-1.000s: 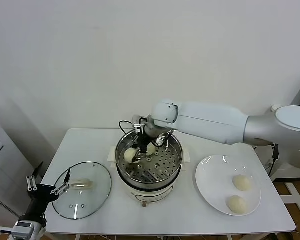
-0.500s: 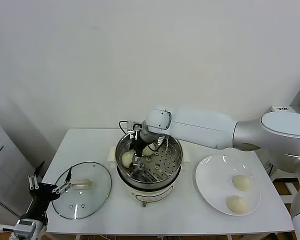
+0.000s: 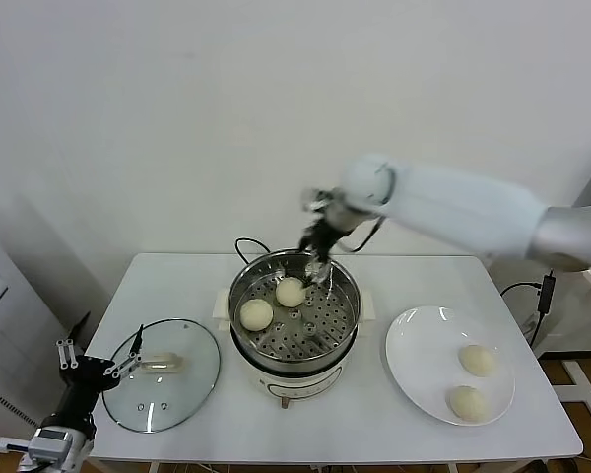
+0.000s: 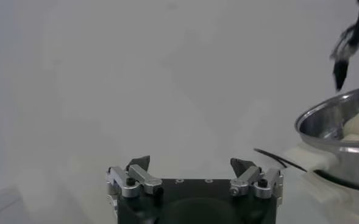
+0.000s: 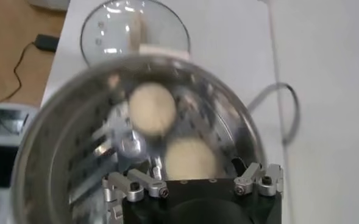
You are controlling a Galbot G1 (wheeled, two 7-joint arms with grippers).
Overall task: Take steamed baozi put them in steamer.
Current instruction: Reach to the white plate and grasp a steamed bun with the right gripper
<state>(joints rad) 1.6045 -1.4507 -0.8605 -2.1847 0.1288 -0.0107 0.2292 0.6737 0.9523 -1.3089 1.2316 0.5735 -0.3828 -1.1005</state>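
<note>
The round, shiny stainless-steel steamer (image 3: 294,315) with a perforated floor sits on a white base at the centre of the white counter (image 3: 374,424). Two smooth, pale cream steamed baozi (image 3: 256,313) lie inside it, close together; two more rest on the flat white round plate (image 3: 414,374) to the steamer's right. A round glass lid (image 3: 163,374) lies flat to its left. The right end effector (image 3: 320,241) hangs above the steamer's far rim, jaws spread wide, holding nothing. The left end effector (image 4: 194,173), wide open and empty, waits well left of the steamer, past the lid at the counter's edge.
</note>
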